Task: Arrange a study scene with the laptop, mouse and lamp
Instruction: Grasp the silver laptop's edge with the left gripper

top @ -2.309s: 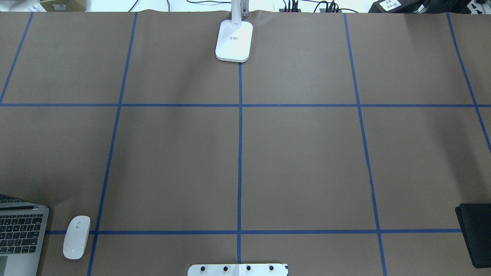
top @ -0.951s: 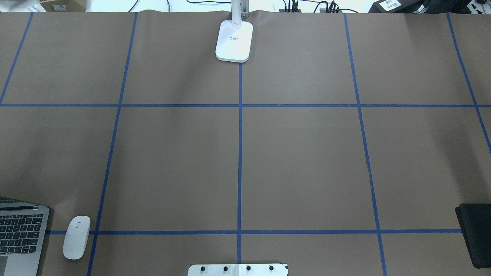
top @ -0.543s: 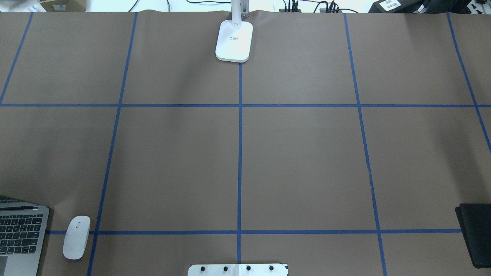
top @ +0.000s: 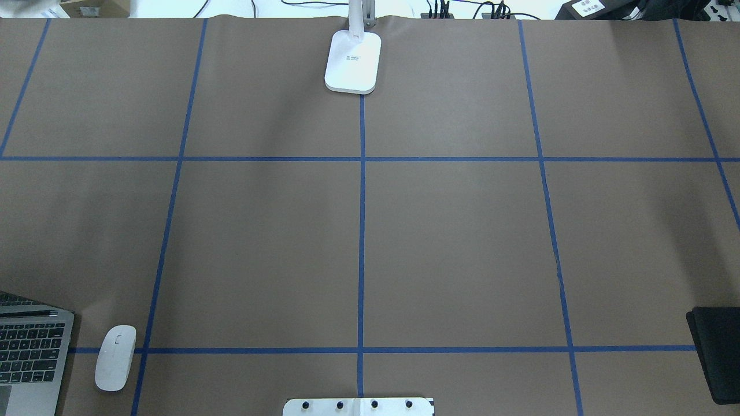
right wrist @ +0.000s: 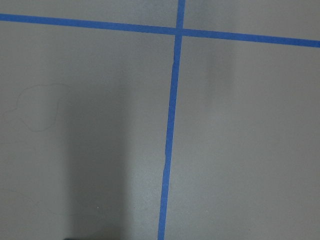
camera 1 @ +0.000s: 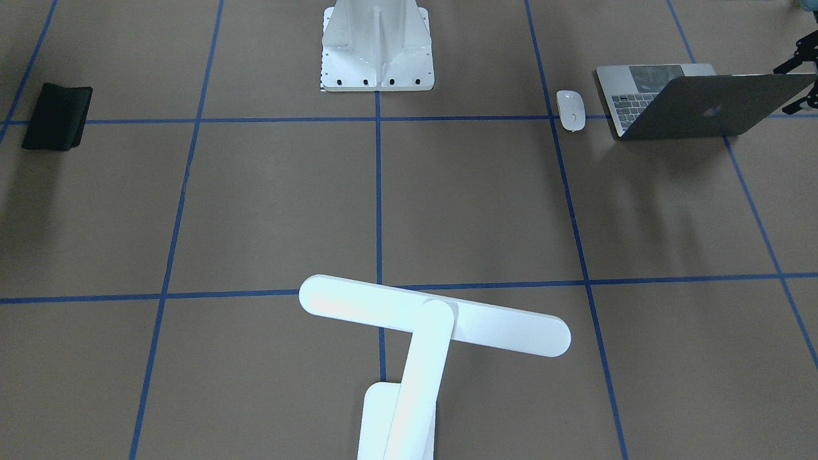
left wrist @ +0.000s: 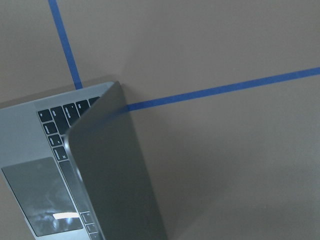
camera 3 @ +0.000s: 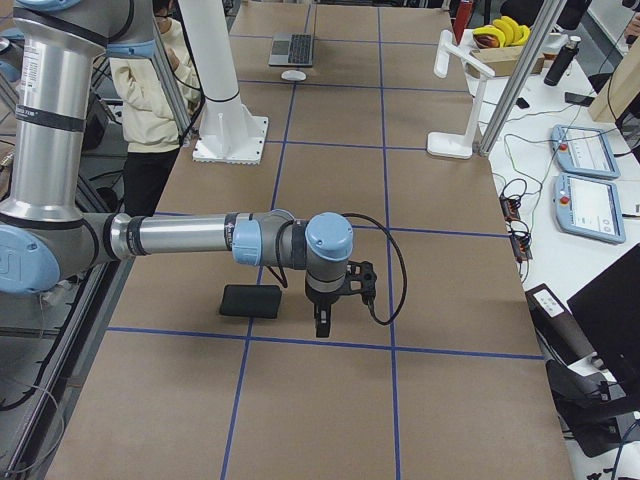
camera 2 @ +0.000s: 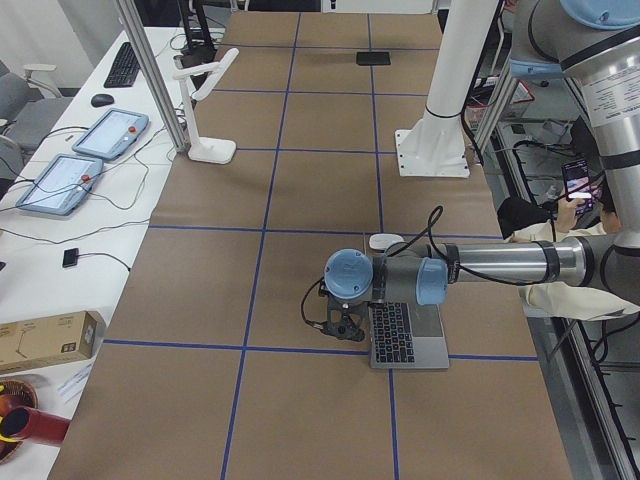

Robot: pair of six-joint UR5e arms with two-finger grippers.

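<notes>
Laptop [camera 1: 696,112]: sitting open at the robot-side edge of the brown table [top: 462,242], far out on the robot's left, lid leaning back, keyboard facing the robot. Mouse [camera 1: 571,110]: lying just beside the laptop on its inner side, apart from it, crossing a blue tape line [top: 260,350]. Lamp [camera 1: 434,319]: standing at the far edge opposite the robot, base resting on the centre line, bar head reaching across that line. Left gripper [camera 2: 338,328]: hanging fingers-down just behind the laptop's lid; wide open. Right gripper [camera 3: 320,325]: hanging fingers-down just beside a black mat [camera 3: 250,300], well apart from laptop, mouse and lamp; wide open too. White pedestal [camera 1: 377,51]: standing bolted at the robot-side edge, on the centre line.
</notes>
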